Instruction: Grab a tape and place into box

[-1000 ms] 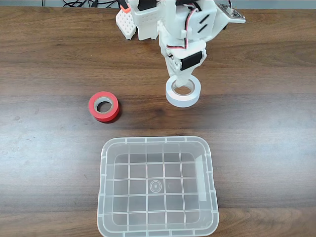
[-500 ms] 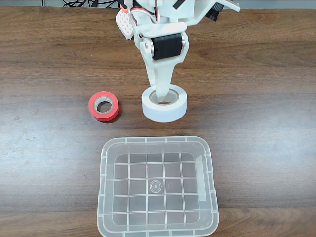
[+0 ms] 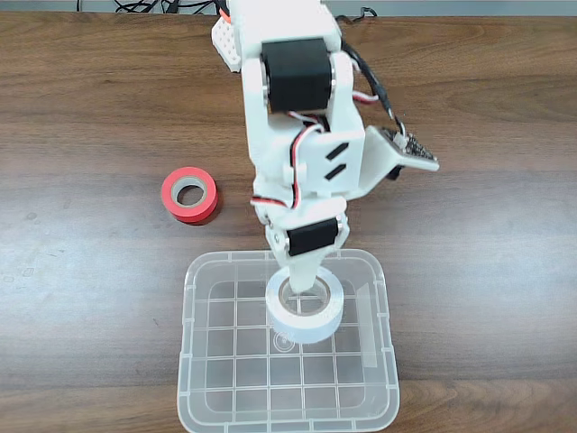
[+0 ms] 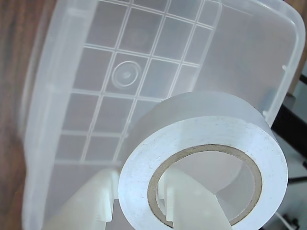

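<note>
- The claw (image 3: 305, 287) is closed on the wall of the tape (image 3: 305, 307): in the wrist view one finger (image 4: 189, 206) passes through the roll's hollow core and the other (image 4: 88, 201) lies against the outer white face, so the tape (image 4: 204, 158) is pinched between them.
- The tape hangs directly below the claw, held clear of any support as far as can be judged, with its core facing roughly upward in the fixed view.
- Beneath the claw and the tape lies the box (image 3: 194, 361), its grid-patterned bottom visible under the roll in the wrist view (image 4: 72, 72); the tape is over the inside of the box, toward the wall nearest the arm rather than over the middle.
- Whether the roll is already below the rim cannot be told.
- Well off to the claw's left in the fixed view, a red roll (image 3: 190, 194) rests untouched on the wooden surface (image 3: 487, 234).
- The step in hand is judged to be the carry-and-place: the grasp is done and the tape is positioned above its goal.
- The next move is judged to call for a short lowering, if any, and then an opening of the fingers so that the inner finger slips out of the core and the roll drops flat onto the grid.
- Compared with half a second ago, the arm has been extended toward the camera and the tape has been carried from above the bare surface, beyond the box's far rim, to above the box interior; the red roll and the box are unmoved.
</note>
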Controlling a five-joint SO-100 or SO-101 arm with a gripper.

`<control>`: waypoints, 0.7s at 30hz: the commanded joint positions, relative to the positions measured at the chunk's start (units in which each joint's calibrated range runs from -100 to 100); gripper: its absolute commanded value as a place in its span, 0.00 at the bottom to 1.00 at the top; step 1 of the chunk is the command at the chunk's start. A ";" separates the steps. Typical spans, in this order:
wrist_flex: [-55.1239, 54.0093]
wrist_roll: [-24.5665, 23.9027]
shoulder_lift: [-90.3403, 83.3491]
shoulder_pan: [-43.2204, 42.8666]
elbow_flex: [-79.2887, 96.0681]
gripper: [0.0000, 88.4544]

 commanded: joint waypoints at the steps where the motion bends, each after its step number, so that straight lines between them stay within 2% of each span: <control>1: -1.63 -0.16 6.88 1.02 -14.48 0.04; 13: -2.32 -0.11 14.92 1.09 -18.60 0.05; 18: -1.80 -0.11 15.32 1.09 -18.60 0.17; 21: -1.72 -0.11 15.32 1.61 -18.60 0.19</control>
